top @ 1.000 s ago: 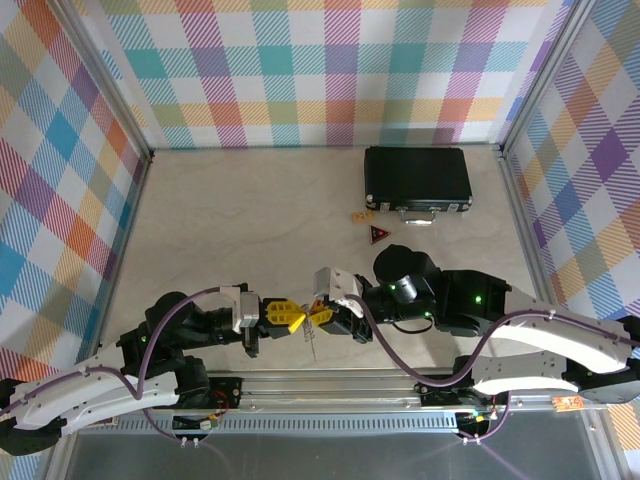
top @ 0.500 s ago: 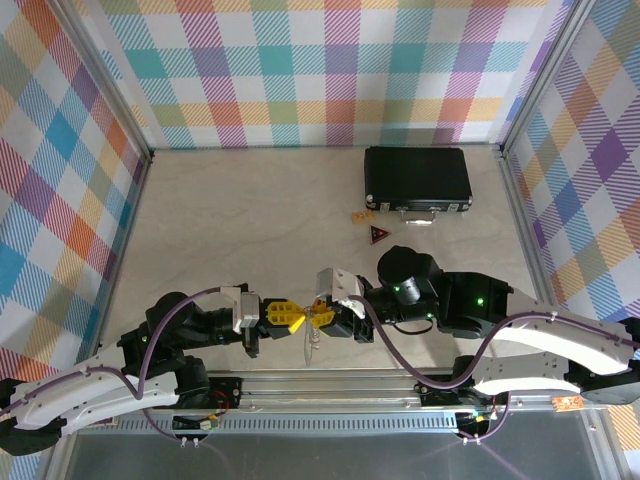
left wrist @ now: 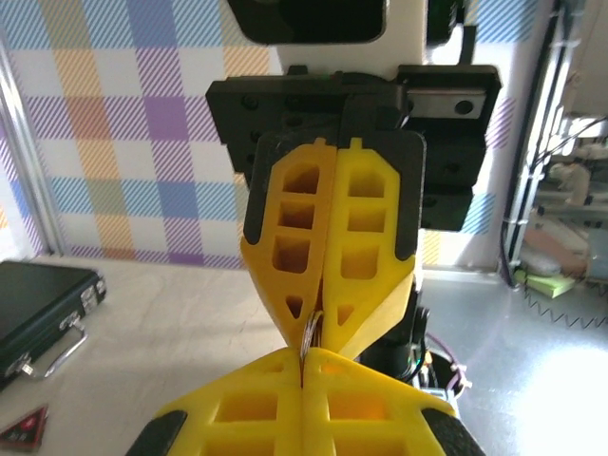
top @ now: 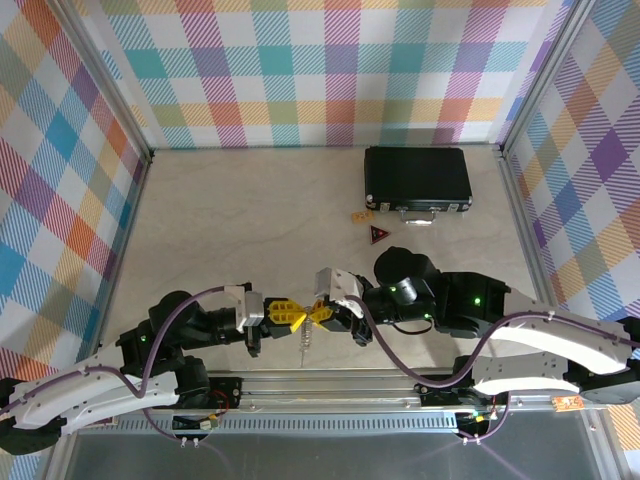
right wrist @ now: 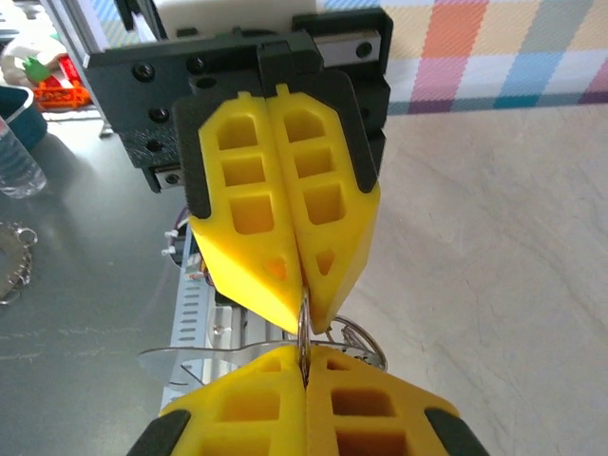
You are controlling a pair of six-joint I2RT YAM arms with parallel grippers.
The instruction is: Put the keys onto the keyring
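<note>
Landmark: black case (top: pixel 417 180), lying flat at the far right of the table (top: pixel 240 220).

- Left gripper (top: pixel 298 318) and right gripper (top: pixel 314 314) meet tip to tip, well nearer the arm bases than the case and off to its left. Both are lifted off the tabletop.
- Left pincer: yellow fingers pressed together, a thin silvery metal edge nipped at the very tips.
- Right pincer: also closed. In its wrist view the same thin metal edge runs straight from its own tips up into the opposite pair.
- Keyring (top: pixel 305 345): gray and silvery, caught at the junction of the two pincers. Its free length sticks out from there toward the near rail, away from the case. In the right wrist view it is a flat gray strip on one side of the tips, with small wire loops on the other.
- Key: cannot pick it out against the yellow fingers.
- Small tan tag (top: pixel 360 215): on the table just off the case's near left corner.
- Dark red triangular tag (top: pixel 378 235): just beside the tan one, a little further from the case. Both are well apart from the grippers.
</note>
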